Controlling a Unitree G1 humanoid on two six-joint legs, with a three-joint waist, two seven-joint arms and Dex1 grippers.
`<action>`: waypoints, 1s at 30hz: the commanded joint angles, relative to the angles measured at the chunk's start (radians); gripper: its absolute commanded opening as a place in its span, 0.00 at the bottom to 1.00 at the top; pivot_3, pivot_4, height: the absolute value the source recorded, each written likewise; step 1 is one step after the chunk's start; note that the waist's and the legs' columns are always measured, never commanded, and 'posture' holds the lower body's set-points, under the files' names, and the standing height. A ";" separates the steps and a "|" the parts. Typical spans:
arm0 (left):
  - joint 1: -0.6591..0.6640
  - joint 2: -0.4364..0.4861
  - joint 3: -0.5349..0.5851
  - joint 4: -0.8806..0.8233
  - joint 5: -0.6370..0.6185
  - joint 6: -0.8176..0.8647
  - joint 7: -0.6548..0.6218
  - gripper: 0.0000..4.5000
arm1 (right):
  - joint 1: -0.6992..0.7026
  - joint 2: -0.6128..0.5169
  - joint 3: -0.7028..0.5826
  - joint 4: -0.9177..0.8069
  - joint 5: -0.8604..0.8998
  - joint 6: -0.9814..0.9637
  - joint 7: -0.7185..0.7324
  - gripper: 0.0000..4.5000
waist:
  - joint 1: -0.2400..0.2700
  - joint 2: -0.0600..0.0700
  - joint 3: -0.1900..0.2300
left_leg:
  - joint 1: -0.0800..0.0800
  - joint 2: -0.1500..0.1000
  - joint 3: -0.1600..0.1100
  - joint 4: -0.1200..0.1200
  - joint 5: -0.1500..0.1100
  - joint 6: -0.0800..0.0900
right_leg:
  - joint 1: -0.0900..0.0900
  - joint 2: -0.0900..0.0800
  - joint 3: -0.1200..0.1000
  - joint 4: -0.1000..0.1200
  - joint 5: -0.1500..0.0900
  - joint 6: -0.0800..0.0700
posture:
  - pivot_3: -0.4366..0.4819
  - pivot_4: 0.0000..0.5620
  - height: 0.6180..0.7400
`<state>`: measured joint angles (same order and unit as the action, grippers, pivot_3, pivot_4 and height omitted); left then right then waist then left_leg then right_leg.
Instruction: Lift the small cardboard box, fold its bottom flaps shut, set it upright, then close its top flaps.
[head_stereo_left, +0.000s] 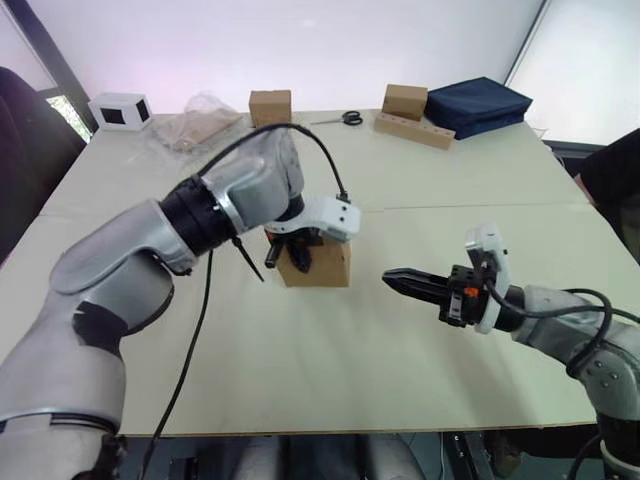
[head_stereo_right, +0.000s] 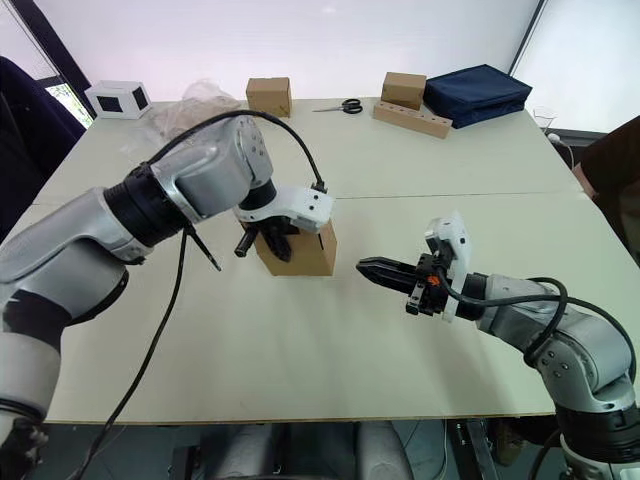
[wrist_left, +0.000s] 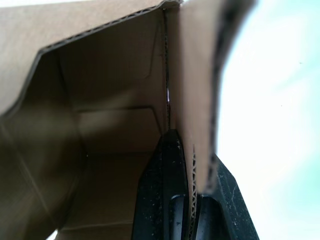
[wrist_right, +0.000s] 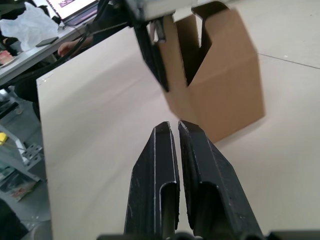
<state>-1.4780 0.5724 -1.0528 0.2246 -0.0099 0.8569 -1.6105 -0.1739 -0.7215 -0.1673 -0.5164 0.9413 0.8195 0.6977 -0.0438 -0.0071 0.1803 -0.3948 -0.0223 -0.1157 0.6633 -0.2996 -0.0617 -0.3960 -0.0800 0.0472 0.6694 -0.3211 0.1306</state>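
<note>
The small cardboard box (head_stereo_left: 325, 266) sits near the middle of the table (head_stereo_left: 400, 190) with its open end up. My left gripper (head_stereo_right: 265, 243) reaches down into that opening from above. It is shut on one cardboard wall (wrist_left: 192, 100), with one finger (wrist_left: 162, 190) inside the box and the other outside. My right gripper (head_stereo_left: 392, 278) hovers low over the table to the right of the box (wrist_right: 225, 85). It points at the box, is shut and holds nothing, and a short gap separates the two.
Along the far edge lie two cube-like brown cartons (head_stereo_left: 270, 106) (head_stereo_left: 404, 100), a white box with a black face (head_stereo_left: 120, 109), a crumpled plastic bag (head_stereo_left: 200, 125), scissors (head_stereo_left: 345, 118), a wooden strip (head_stereo_left: 413, 130) and a navy bag (head_stereo_left: 478, 104). A person (head_stereo_left: 615, 180) is at the right edge.
</note>
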 joint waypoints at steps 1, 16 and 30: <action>-0.015 0.038 -0.032 -0.141 -0.053 0.151 -0.004 0.00 | 0.015 0.024 0.002 -0.039 -0.021 -0.037 -0.012 0.05 | -0.001 0.000 0.000 | 0.000 0.000 0.000 0.000 0.000 0.000 | 0.000 0.000 0.000 0.000 0.000 0.000 | 0.48 0.27 1.00; 0.023 0.064 -0.051 -0.325 -0.105 0.341 0.011 0.00 | 0.011 0.064 0.011 -0.016 -0.056 -0.057 -0.044 0.05 | 0.001 0.000 0.000 | 0.001 0.000 0.000 0.001 0.000 0.000 | 0.001 0.000 0.000 0.002 0.000 0.000 | 0.48 0.27 1.00; -0.057 0.048 0.011 -0.406 -0.265 0.580 0.106 0.57 | -0.022 0.060 0.020 0.029 -0.082 -0.058 -0.033 0.00 | 0.001 0.000 0.000 | 0.001 0.000 0.000 0.001 0.000 0.000 | 0.001 0.000 0.000 0.002 0.000 0.000 | 0.48 0.27 1.00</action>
<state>-1.4963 0.6171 -1.0987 -0.1685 -0.2426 1.4138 -1.5077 -0.1800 -0.6594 -0.1424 -0.4778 0.8625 0.7771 0.6524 -0.0424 -0.0067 0.1802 -0.3934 -0.0223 -0.1159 0.6646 -0.2995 -0.0618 -0.3949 -0.0799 0.0472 0.6712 -0.3212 0.1306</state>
